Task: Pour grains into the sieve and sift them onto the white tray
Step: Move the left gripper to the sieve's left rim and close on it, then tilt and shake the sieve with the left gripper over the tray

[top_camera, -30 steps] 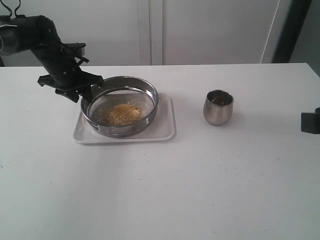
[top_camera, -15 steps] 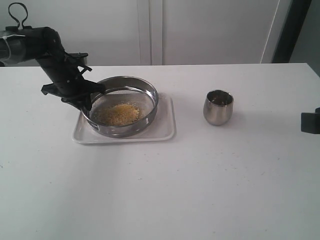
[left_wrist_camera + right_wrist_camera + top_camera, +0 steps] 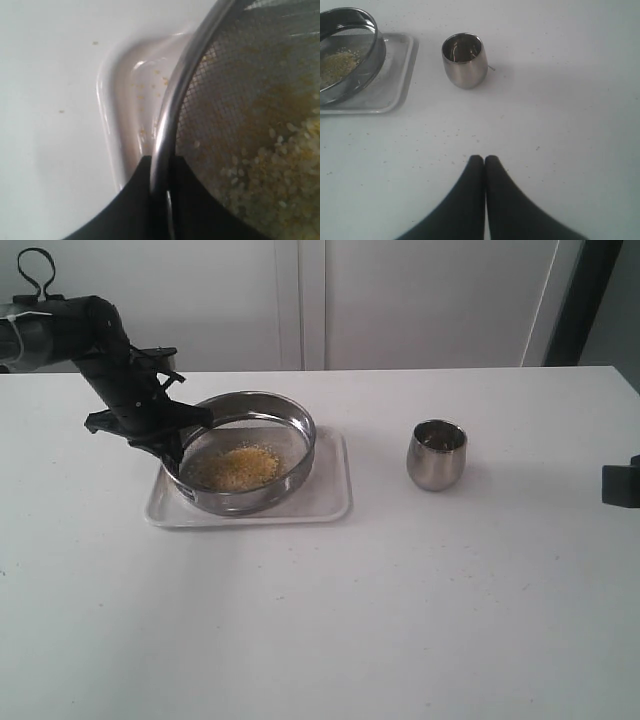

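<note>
The sieve (image 3: 250, 445), a wide steel ring with mesh, rests on the white tray (image 3: 325, 502) and holds a heap of yellow and pale grains (image 3: 240, 468). My left gripper (image 3: 172, 440) is shut on the sieve's left rim; one black finger is outside the wall and one inside, as the left wrist view shows at the gripper (image 3: 161, 165) on the sieve (image 3: 172, 100). A few grains (image 3: 145, 132) lie on the white tray (image 3: 107, 100). My right gripper (image 3: 484, 159) is shut and empty, hovering over bare table, at the right edge of the exterior view (image 3: 620, 485).
A small rounded steel cup (image 3: 437, 454) stands upright on the table right of the tray, also in the right wrist view as the cup (image 3: 464, 60). Stray specks dot the white table (image 3: 400, 620). A white wall runs behind the table.
My left gripper has come down to the sieve's left rim and its jaws have closed on the wall. The right arm and the cup have not moved.
</note>
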Motion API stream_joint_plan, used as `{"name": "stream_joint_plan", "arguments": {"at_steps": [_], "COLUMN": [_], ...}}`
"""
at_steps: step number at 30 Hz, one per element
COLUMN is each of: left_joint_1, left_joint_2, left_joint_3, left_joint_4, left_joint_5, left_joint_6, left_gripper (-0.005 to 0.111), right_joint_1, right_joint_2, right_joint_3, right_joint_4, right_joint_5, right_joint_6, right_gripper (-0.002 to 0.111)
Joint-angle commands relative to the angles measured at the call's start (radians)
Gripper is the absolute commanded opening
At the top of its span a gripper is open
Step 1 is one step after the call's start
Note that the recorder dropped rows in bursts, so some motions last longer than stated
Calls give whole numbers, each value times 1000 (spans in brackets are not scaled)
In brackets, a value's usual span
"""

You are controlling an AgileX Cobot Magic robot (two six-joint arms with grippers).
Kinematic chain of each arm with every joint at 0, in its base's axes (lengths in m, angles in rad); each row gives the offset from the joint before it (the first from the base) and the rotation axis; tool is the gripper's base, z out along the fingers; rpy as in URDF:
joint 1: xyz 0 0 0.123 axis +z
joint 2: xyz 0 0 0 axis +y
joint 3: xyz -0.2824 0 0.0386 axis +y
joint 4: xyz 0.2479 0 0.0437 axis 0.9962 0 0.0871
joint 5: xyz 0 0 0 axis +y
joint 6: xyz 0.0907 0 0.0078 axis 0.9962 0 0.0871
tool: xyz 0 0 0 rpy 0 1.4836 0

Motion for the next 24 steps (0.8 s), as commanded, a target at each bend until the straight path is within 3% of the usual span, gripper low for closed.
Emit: {"name": "stream_joint_plan", "arguments": {"at_steps": [1, 24], "left_joint_1": [-4, -2], "left_joint_2": [18, -35], "left_joint_3": [-2, -83], "left_joint_4": [-10, -8], "left_joint_5": [45, 118], "left_joint_6": [-1, -55], "left_gripper": [0, 0], "right_joint_1": [-6, -6], "right_joint_2": [-6, -6], "right_joint_3": [4, 4], "right_joint_4": [-8, -8], "right_joint_5": [-3, -3], "right_joint_6": [-7, -7], "right_gripper": [0, 0]}}
